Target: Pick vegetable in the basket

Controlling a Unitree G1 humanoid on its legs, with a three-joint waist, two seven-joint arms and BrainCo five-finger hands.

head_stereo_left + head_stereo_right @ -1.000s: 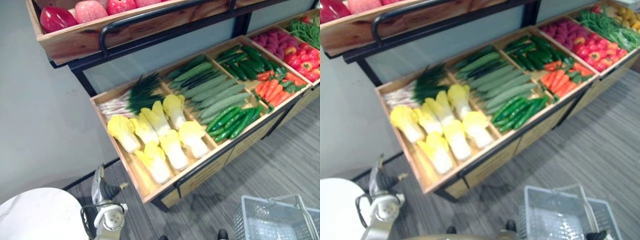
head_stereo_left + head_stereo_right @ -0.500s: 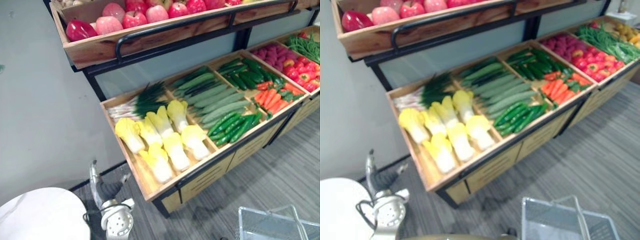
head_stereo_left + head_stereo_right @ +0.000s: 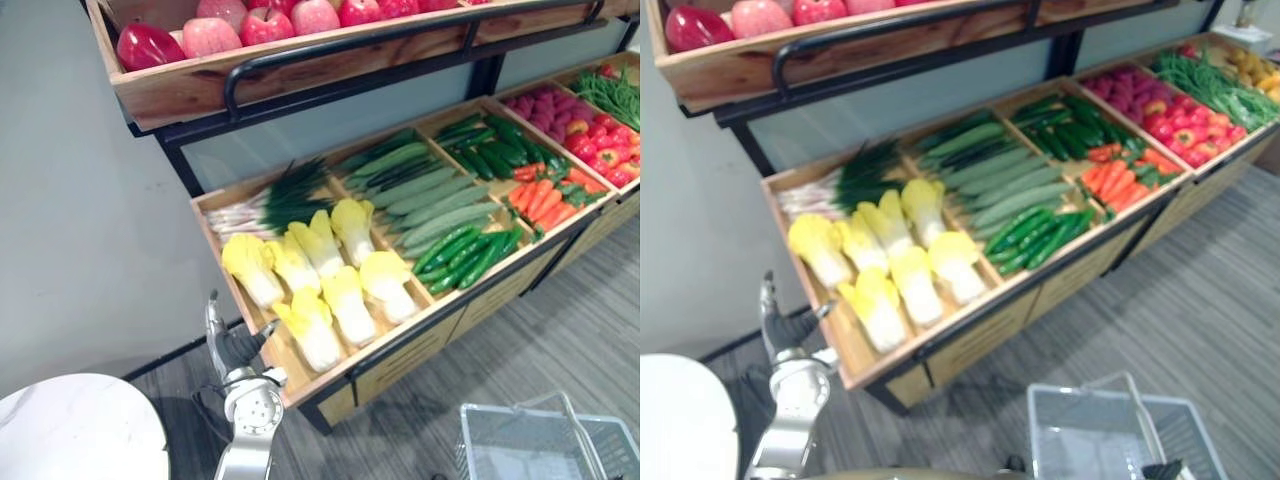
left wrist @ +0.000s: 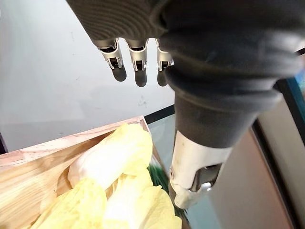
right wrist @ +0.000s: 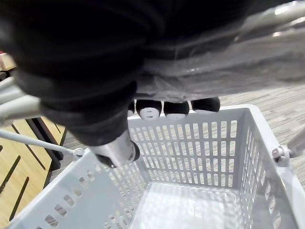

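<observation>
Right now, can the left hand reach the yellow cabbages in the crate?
Probably yes: the left hand hovers open by the crate, with the nearest cabbage uncovered, nothing between. The right hand holds the basket.

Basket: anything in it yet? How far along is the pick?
Done: nothing yet. The basket is empty, and it is held by its handle in the right hand, whose fingers curl round it.
In hand: the left hand is open with straight fingers and holds nothing. It is near the napa cabbages and not touching them.
Left: grasp a vegetable, carry it across and put it in the basket.
</observation>
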